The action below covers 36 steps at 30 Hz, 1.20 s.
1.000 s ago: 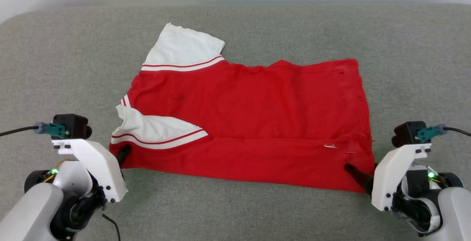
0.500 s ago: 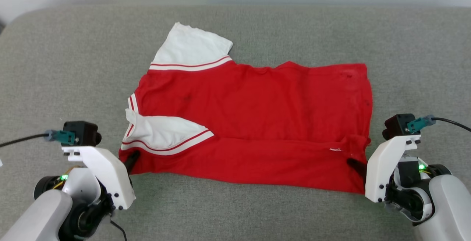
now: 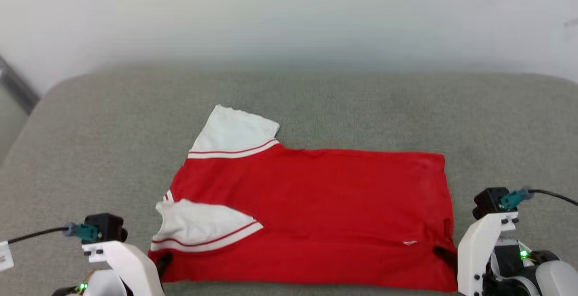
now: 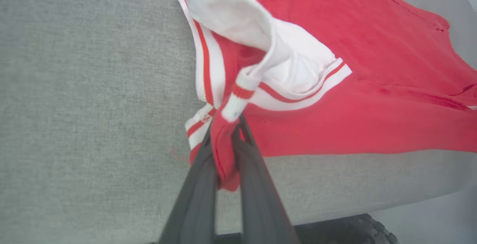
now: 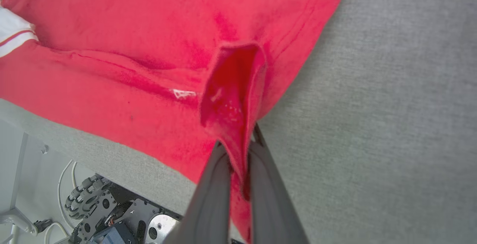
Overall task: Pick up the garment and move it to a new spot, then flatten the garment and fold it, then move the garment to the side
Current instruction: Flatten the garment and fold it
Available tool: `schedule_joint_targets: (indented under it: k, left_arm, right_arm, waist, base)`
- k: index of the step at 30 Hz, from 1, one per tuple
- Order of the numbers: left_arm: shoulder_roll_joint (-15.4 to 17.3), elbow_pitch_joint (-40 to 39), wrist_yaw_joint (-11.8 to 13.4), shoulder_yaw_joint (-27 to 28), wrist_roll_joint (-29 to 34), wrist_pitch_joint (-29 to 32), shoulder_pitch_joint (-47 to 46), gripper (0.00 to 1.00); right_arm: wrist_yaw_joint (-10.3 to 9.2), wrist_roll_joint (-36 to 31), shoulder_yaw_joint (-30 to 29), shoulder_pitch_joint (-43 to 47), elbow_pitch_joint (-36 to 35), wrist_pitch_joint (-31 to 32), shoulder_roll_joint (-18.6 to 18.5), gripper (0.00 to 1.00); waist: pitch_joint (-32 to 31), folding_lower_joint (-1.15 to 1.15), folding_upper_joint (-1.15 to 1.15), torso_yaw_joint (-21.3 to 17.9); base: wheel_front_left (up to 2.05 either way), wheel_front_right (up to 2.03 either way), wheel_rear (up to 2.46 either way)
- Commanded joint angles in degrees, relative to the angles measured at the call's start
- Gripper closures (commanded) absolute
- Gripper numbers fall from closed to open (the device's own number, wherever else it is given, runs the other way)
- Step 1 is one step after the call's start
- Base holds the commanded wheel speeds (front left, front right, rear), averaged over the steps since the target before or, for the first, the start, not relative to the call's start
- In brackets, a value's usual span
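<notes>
Pinching one near corner of the garment [image 3: 311, 205], the left tool [image 4: 225, 136] is clamped on a bunch of red cloth and striped trim between its two dark fingers. The right tool [image 5: 238, 143] is closed on the other near corner, with a fold of red fabric rising just ahead of its fingertips. Between the two tools the garment lies spread on the grey cushion [image 3: 361, 106]. One white sleeve is folded over just beyond the left tool, and the other lies farther off.

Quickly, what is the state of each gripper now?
Left gripper: closed on the shirt, near a sleeve.
Right gripper: closed on the shirt, at a corner.
</notes>
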Motion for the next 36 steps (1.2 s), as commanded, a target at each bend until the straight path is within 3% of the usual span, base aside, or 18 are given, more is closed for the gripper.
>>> schedule_joint_targets:
  k: [1, 4, 5, 6, 8, 12, 22, 30, 36]
  left_arm:
    - [-0.3, 0.1, 0.3, 0.0, -0.8, 0.2, 1.8, 1.00]
    - [-1.1, 1.0, -0.2, -0.7, -2.0, 0.5, 3.5, 1.00]
    - [-1.5, 1.6, -0.3, -0.6, -2.0, 0.0, 3.4, 1.00]
    - [-2.0, 2.3, -0.5, -0.7, -1.9, -0.4, 3.3, 0.98]
    - [-3.0, 4.1, -1.0, -1.2, -2.0, -1.0, 2.9, 0.00]
    - [-4.0, 6.2, -1.5, -1.1, -1.4, -2.0, 1.3, 0.00]
    - [-4.4, 7.5, -2.1, 1.3, 3.8, -10.0, -6.6, 0.00]
    - [-4.0, 7.4, -2.0, 2.3, 10.5, -14.8, -19.3, 0.00]
    - [-2.5, 9.9, -4.0, 2.9, 12.6, -13.8, -29.1, 0.00]
  right_arm:
    - [-0.02, 0.3, -0.7, 1.8, -0.9, 0.5, 0.1, 1.00]
    - [-0.02, 0.1, -1.4, 4.1, -1.4, 0.8, 0.6, 1.00]
    - [-0.02, 0.0, -1.4, 4.6, -1.4, 0.3, 0.8, 0.66]
    - [-0.02, 0.0, -1.5, 5.2, -1.4, -0.3, 1.1, 0.00]
    - [-0.02, -0.5, -1.1, 5.7, -1.4, -2.2, 1.1, 0.00]
    - [-0.02, -1.3, -0.3, 5.5, -2.4, -7.3, 1.0, 0.00]
    - [-0.02, -9.0, -3.5, 3.7, -8.3, -28.9, 2.5, 0.00]
    - [-0.02, -14.5, -5.0, 0.0, -14.0, -39.4, 4.8, 0.00]
    - [-0.02, -16.7, -4.0, -4.1, -15.8, -44.0, 6.7, 0.00]
  waist:
    - [-2.2, 0.00, 0.00, 0.1]
    - [-2.2, 0.00, 0.00, 0.0]
    - [-2.1, 0.00, 0.00, 0.0]
    - [-2.0, 0.00, 0.00, 0.0]
    - [-1.6, 0.00, 0.00, -0.2]
    - [-0.9, 0.00, 0.00, -0.8]
    - [0.8, 0.00, 0.00, -3.5]
    - [9.0, 0.00, 0.00, -7.0]
    - [16.8, 0.00, 0.00, -10.4]
  base:
    - [0.00, 0.00, 0.00]
    - [0.00, 0.00, 0.00]
    - [0.00, 0.00, 0.00]
    - [0.00, 0.00, 0.00]
    - [0.00, 0.00, 0.00]
    - [0.00, 0.00, 0.00]
    - [0.00, 0.00, 0.00]
    - [0.00, 0.00, 0.00]
    - [0.00, 0.00, 0.00]
